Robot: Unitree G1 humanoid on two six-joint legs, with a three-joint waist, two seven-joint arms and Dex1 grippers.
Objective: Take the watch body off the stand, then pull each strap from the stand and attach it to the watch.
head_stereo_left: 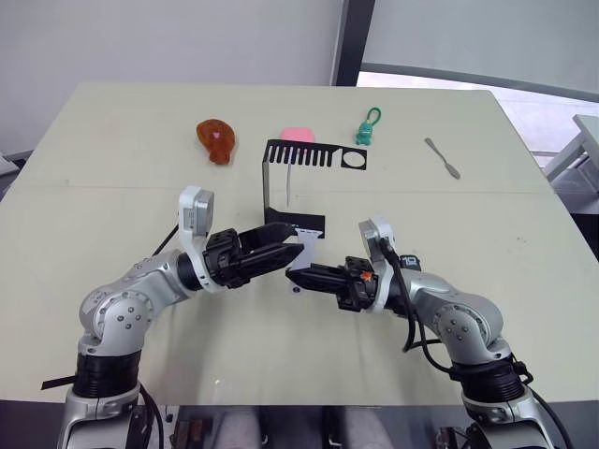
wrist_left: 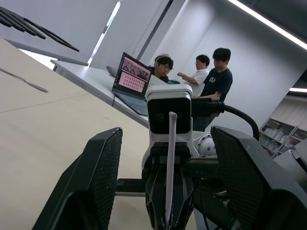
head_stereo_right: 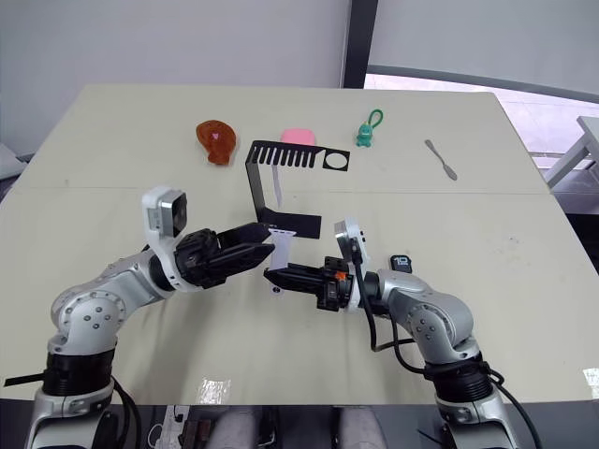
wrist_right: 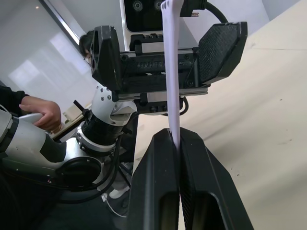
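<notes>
Pale and wide, the table [head_stereo_left: 112, 206] carries everything you need, and your two claws meet nose to nose at its near middle. Your right claw [wrist_right: 175, 143] is clenched on one strap [wrist_right: 171, 72] — the pale band rises straight out from between its fingers toward your left claw [wrist_right: 165, 52], whose fingers stand spread on either side of the band without touching it. So one strap is off and in hand, but it is not joined to anything yet.

Just behind your right wrist, the watch body [head_stereo_right: 401, 263] lies on the table, already off the stand [head_stereo_left: 281, 168]; that first step looks done. Beyond both claws the stand rises, its base close to the fingertips, and a second strap [head_stereo_right: 277, 190] hangs from its comb top. I judge you are about midway: this strap has to reach the watch body, then the other must be pulled and fitted.

Farther out, past the stand, sit a brown lump [head_stereo_left: 214, 140], a pink piece [head_stereo_left: 297, 135], a green keychain figure [head_stereo_left: 366, 129] and, off to the right, a grey metal tool [head_stereo_left: 441, 157] — all well apart from your work. Only the stand's base crowds the claws.
</notes>
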